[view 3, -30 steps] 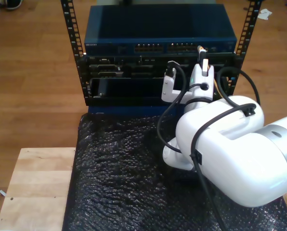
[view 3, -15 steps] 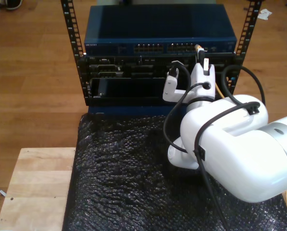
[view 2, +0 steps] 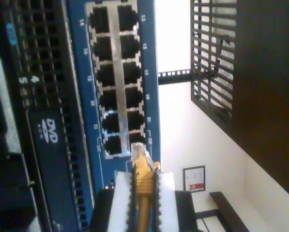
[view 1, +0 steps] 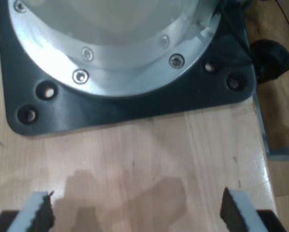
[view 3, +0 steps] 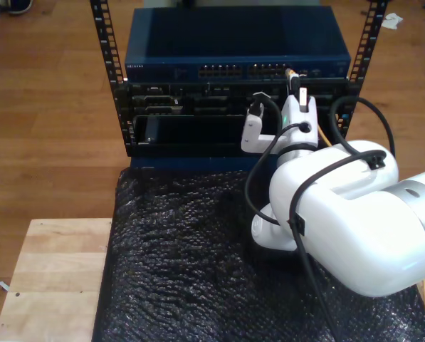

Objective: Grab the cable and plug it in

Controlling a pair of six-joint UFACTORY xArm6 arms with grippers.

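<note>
Half done: my second gripper [view 2: 143, 203] clamps the cable [view 2: 143, 193], clear plug just short of the blue switch [view 2: 151, 96] ports ahead; insertion left. My first gripper [view 1: 134, 212] spread, empty, over wooden table [view 1: 149, 159].

The exterior view looks steeply down from high behind the arm, facing 12 o'clock toward the blue switch [view 3: 237, 60] in the rack, with the black mat [view 3: 176, 263] near at 6 o'clock. The second wrist view sits very close to that switch's port block [view 2: 117, 77], the part both views share. The first wrist view looks straight down, close over a wooden tabletop [view 1: 149, 159] and a black base plate [view 1: 134, 104].
</note>
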